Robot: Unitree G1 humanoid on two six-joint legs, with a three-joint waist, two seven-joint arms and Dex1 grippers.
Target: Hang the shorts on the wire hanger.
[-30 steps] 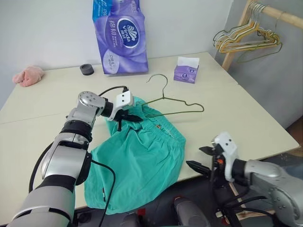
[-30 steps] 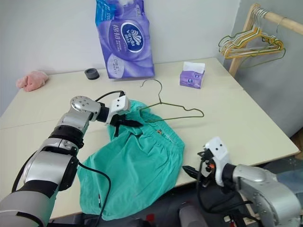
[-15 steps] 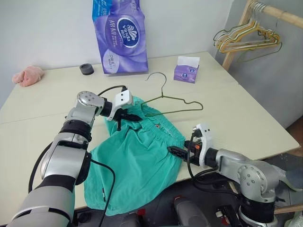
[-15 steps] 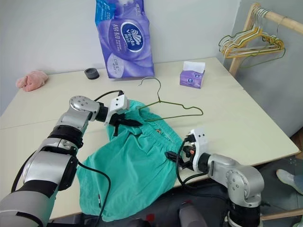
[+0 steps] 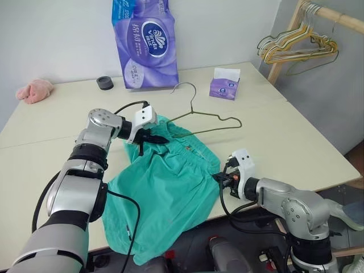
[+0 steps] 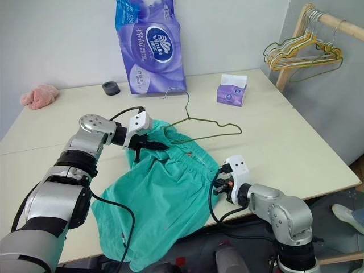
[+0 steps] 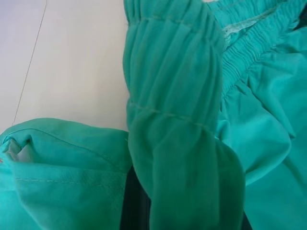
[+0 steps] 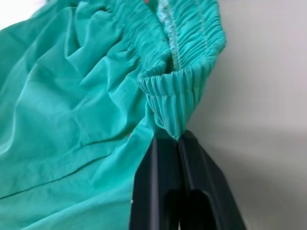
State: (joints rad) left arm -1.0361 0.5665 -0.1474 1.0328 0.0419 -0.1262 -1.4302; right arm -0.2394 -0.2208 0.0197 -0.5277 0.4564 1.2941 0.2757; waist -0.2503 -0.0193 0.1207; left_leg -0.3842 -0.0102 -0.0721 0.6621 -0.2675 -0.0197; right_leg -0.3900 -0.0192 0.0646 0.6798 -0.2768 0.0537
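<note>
Cream table point(image 5: 296, 142), shorts point(image 5: 170, 187) pinched by both tools, tissue box point(image 5: 224, 84) open

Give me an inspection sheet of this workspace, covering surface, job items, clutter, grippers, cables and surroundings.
Surface: cream table.
Job's things: shorts spread, hanging over the front edge; wire hanger partly under the waistband.
Clutter: tissue pack, tissue box, black cap, pink cloth.
Grippers: left gripper and right gripper both shut on waistband.
Cables: black cable at left wrist.
Surroundings: hangers on wooden rack.
</note>
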